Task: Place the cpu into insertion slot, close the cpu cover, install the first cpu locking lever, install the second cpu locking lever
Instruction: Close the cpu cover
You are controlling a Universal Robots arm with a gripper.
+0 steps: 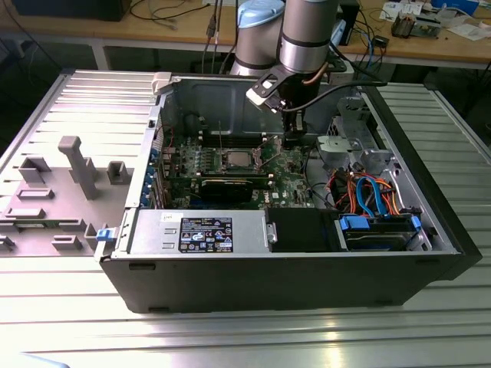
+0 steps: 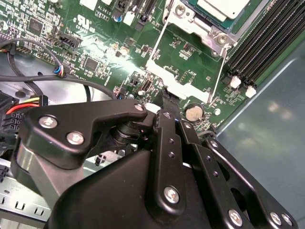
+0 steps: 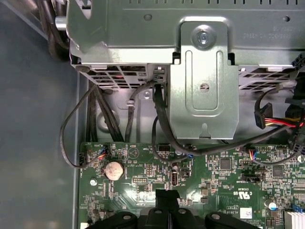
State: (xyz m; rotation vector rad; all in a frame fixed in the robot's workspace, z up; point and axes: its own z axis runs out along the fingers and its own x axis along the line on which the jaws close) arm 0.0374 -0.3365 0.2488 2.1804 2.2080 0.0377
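Note:
The cpu (image 2: 224, 7), a flat silver square, lies in the insertion slot (image 2: 190, 25) on the green motherboard; the exterior view shows the cpu (image 1: 234, 159) mid-board. The cpu cover (image 2: 181, 78) is swung open off the slot, a silver plate between two thin wire levers (image 2: 156, 43) (image 2: 218, 76). My gripper (image 2: 167, 102) is shut, and its black tips sit right at the cover's free edge; whether they touch it I cannot tell. In the first wrist view the gripper (image 3: 167, 196) hangs just above the board. In the exterior view the gripper (image 1: 294, 142) reaches down to the exterior view's right of the slot.
Long black memory slots (image 2: 267, 43) run beside the socket. A coin battery (image 3: 114, 170) lies close to the fingertips. A metal drive cage (image 3: 205, 95) and black cables (image 3: 162, 119) stand just past the board edge. The black drive bay (image 1: 226, 188) and grey power supply (image 1: 199, 230) fill the case front.

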